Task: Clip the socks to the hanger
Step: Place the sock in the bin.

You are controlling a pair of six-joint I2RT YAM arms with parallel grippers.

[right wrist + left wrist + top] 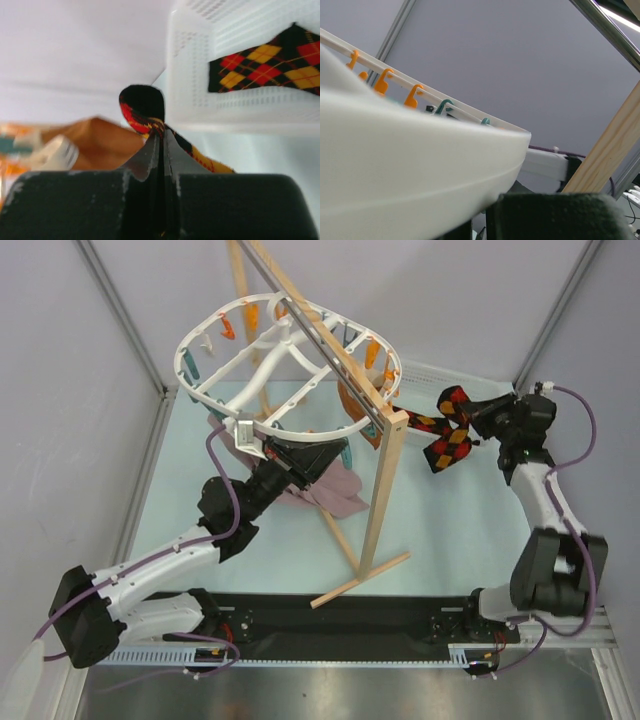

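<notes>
Pinching one diamond-check sock (142,107) between closed fingers, the right hand (161,142) sits raised over the far right corner of the counter (440,530). From overhead, the sock hangs from that hand in a crumpled bunch of black, red and yellow, just beside the near post of the wooden stand (385,480). The wrist view shows the fingers pressed flat together, with the sock's folded edge bulging out above the tips. A second sock (265,65) lies flat in a white perforated basket (200,75) behind it.

The hanger (186,365) sits tilted at the stand's metal rod (320,330), over the far left part of the counter. Its rim is set with orange and teal clips (382,82). An orange garment (355,405) hangs at its right side, and a pink cloth (335,490) shows below its near rim. The left hand (270,450) reaches up to that near rim. In its wrist view the white rim fills the frame just above one dark finger pad (550,215). I cannot tell whether that hand is closed on the rim or open.
</notes>
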